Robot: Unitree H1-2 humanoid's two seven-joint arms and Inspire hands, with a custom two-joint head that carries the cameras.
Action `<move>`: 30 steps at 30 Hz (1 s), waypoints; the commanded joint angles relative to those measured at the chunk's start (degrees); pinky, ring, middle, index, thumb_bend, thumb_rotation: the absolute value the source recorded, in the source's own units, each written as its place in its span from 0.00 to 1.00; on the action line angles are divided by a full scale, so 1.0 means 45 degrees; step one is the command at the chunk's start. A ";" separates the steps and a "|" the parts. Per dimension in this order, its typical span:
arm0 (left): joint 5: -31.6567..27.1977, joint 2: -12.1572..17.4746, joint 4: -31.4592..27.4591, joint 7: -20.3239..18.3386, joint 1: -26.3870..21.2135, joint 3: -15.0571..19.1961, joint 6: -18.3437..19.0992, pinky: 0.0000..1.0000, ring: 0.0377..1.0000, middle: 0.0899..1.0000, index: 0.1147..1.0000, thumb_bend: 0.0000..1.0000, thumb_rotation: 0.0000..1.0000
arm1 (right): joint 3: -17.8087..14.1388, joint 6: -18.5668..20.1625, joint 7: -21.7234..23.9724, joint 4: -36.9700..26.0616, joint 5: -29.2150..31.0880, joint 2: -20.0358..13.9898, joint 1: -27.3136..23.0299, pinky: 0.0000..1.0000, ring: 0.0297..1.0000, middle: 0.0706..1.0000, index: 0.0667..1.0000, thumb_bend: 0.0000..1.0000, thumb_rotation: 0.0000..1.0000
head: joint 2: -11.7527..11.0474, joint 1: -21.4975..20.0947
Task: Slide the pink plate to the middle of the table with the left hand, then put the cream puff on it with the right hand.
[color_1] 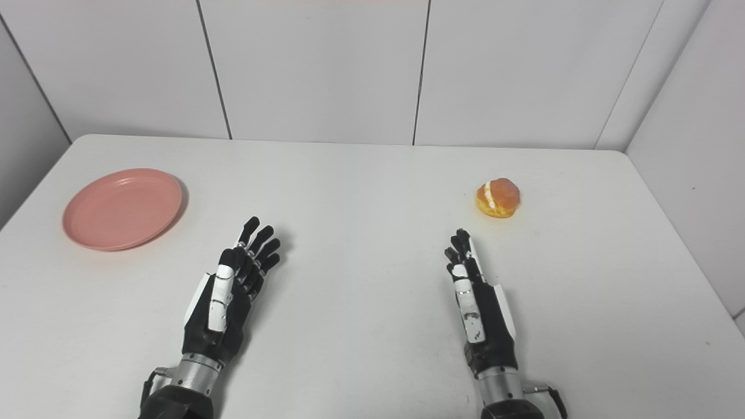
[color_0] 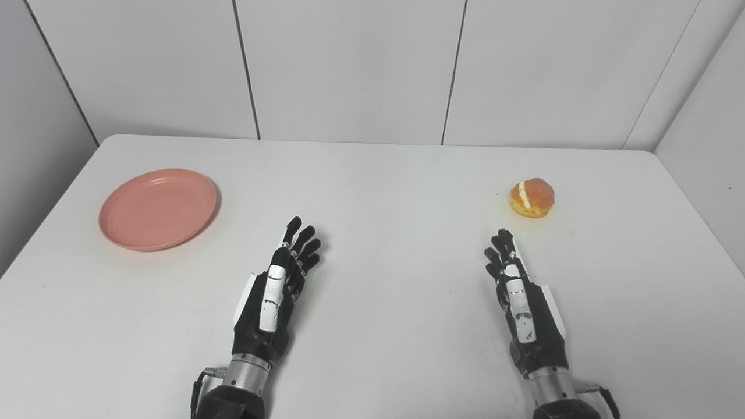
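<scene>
Nothing done yet: plate (color_0: 157, 209) sits far left on the surface (color_0: 384, 192); puff (color_0: 531, 198) far right; left hand (color_0: 278, 294) and right hand (color_0: 521, 302) empty, fingers extended.

Bright, even, diffuse light from overhead across both views. The white table (color_0: 384, 174) shows no glare. Faint soft shadows sit just right of the pink plate (color_0: 157, 208) and beside each hand. Focus is sharp; slightly washed-out colour.
</scene>
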 commanded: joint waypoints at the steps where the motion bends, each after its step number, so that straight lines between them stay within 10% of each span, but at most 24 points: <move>1: 0.0010 0.0074 0.1101 0.0004 0.0783 0.0110 0.0019 0.95 0.94 0.96 0.97 0.58 0.99 | 0.0081 -0.0398 0.0007 0.0688 0.0059 0.0130 0.0208 0.99 0.97 0.99 1.00 0.76 1.00 | 0.0038 0.0032; 30: 0.0066 0.0061 0.1145 0.0018 0.0742 0.0094 0.0096 0.95 0.95 0.97 0.97 0.58 0.98 | 0.0065 -0.0438 0.0052 0.0772 0.0120 0.0096 0.0154 0.99 0.97 0.99 1.00 0.75 1.00 | -0.0018 0.0267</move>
